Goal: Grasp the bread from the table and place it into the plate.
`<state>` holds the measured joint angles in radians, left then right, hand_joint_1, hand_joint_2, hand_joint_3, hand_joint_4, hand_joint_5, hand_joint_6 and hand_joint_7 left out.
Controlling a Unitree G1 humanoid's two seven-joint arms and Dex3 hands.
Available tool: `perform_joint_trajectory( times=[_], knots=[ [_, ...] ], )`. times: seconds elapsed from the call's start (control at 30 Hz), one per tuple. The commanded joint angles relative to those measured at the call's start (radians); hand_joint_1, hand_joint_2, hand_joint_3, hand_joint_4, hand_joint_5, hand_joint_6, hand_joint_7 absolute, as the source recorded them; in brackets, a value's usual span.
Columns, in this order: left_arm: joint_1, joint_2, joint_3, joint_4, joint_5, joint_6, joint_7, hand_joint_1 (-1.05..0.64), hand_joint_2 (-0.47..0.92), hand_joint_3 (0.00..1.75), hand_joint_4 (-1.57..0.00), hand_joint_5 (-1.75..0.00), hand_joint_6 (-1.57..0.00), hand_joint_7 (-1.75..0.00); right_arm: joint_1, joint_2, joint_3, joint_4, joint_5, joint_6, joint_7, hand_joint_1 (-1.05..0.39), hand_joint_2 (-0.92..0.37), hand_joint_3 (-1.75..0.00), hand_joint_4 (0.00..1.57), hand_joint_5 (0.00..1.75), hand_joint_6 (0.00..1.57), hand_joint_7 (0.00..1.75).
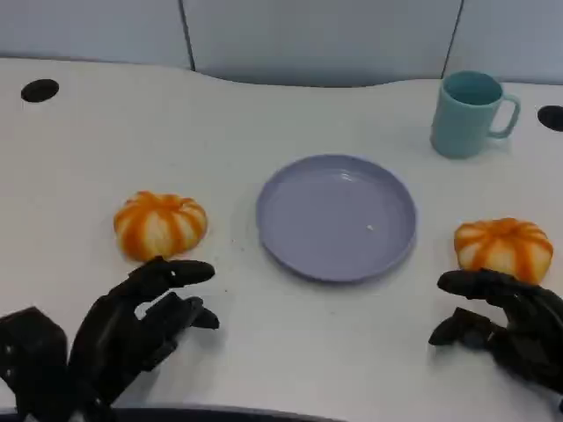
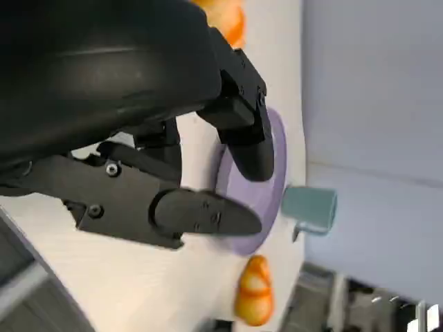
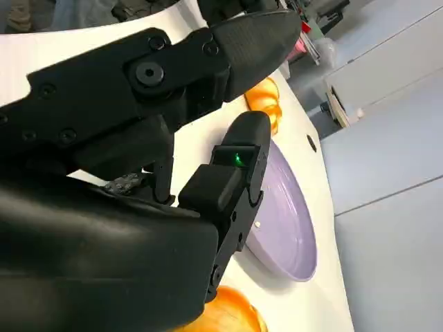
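White worktop (image 1: 264,360), plain and matte, with black round holes (image 1: 40,90) at the far corners. Lavender plate (image 1: 290,237), uniform in colour apart from a tiny pale speck. Left bread (image 1: 160,224): orange stripes over a cream-white ground, pumpkin-like. Right bread (image 1: 503,247): same orange and cream striping. Teal mug (image 1: 469,112), slightly darker inside. Black left robot hand (image 1: 145,321), black right robot hand (image 1: 506,321), both dull in finish. Small green light (image 3: 239,160) on a finger of the right robot hand in the right wrist view. Pale grey-blue wall panels (image 1: 317,35) with dark seams behind.
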<state>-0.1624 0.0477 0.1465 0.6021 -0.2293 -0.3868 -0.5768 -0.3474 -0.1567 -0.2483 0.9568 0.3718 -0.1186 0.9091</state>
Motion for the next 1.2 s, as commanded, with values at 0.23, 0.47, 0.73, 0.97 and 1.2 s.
perform_joint_trajectory(
  times=[0.23, 0.47, 0.73, 0.97, 1.2],
  knots=[
    [0.007, 0.169, -0.103, -0.088, 0.401, -0.272, 0.241, -0.54, 0.92, 0.12, -0.12, -0.57, -0.35, -0.01, 0.044, 0.014, 0.014, -0.032, -0.009, 0.058, -0.037, -0.38, -0.92, -0.05, 0.64, 1.09, 0.85, 0.43],
    [-0.022, 0.283, -0.165, -0.178, 0.754, -0.294, 0.535, -0.55, 0.92, 0.08, -0.04, -0.39, -0.22, 0.0, 0.037, 0.019, 0.013, -0.018, -0.003, 0.052, -0.028, -0.38, -0.92, -0.05, 0.65, 1.11, 0.85, 0.44],
    [-0.052, 0.355, -0.236, -0.364, 0.984, -0.092, 0.62, -0.59, 0.92, 0.02, 0.0, -0.14, -0.12, 0.0, 0.031, 0.02, 0.017, -0.016, -0.006, 0.055, -0.042, -0.38, -0.92, -0.05, 0.66, 1.11, 0.85, 0.46],
    [-0.112, 0.389, -0.304, -0.448, 1.118, 0.084, 0.603, -0.65, 0.89, 0.0, 0.0, -0.09, -0.15, -0.01, 0.032, 0.018, 0.017, -0.018, -0.001, 0.055, -0.035, -0.38, -0.92, -0.06, 0.64, 1.1, 0.83, 0.46],
    [-0.223, 0.392, -0.385, -0.378, 1.173, 0.26, 0.51, -0.61, 0.84, 0.0, -0.02, -0.08, -0.1, 0.0, 0.032, 0.021, 0.016, -0.017, 0.0, 0.046, -0.033, -0.37, -0.92, -0.06, 0.66, 1.11, 0.84, 0.48]
  ],
)
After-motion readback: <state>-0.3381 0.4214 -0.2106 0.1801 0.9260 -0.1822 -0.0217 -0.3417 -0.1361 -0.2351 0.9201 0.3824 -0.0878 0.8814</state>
